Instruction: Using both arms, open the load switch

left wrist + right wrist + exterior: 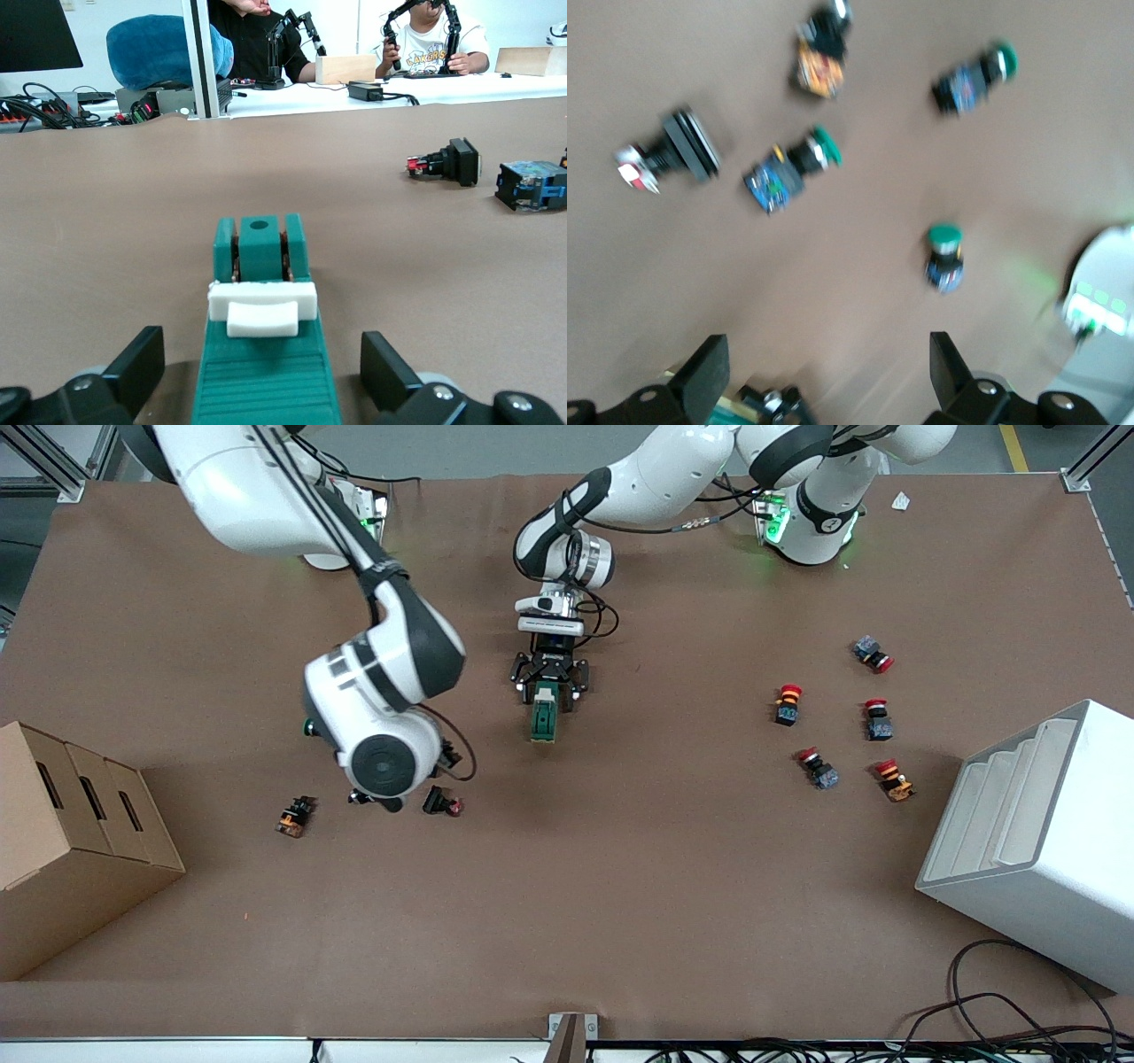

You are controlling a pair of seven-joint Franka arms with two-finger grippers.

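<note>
The load switch (543,722) is a dark-green block with a white lever (262,307), lying on the brown table near its middle. My left gripper (547,695) is down at the table and open. Its fingers (142,363) flank one end of the load switch (263,372) with a gap on each side. My right gripper (828,372) is open with nothing between its fingers. It hangs over a cluster of small push buttons toward the right arm's end. In the front view the right arm's wrist (383,757) covers it.
Green-capped push buttons (793,168) and a black one (669,155) lie under the right gripper. Several red-capped buttons (833,726) lie toward the left arm's end, beside a white rack (1036,841). A cardboard box (71,841) stands at the right arm's end.
</note>
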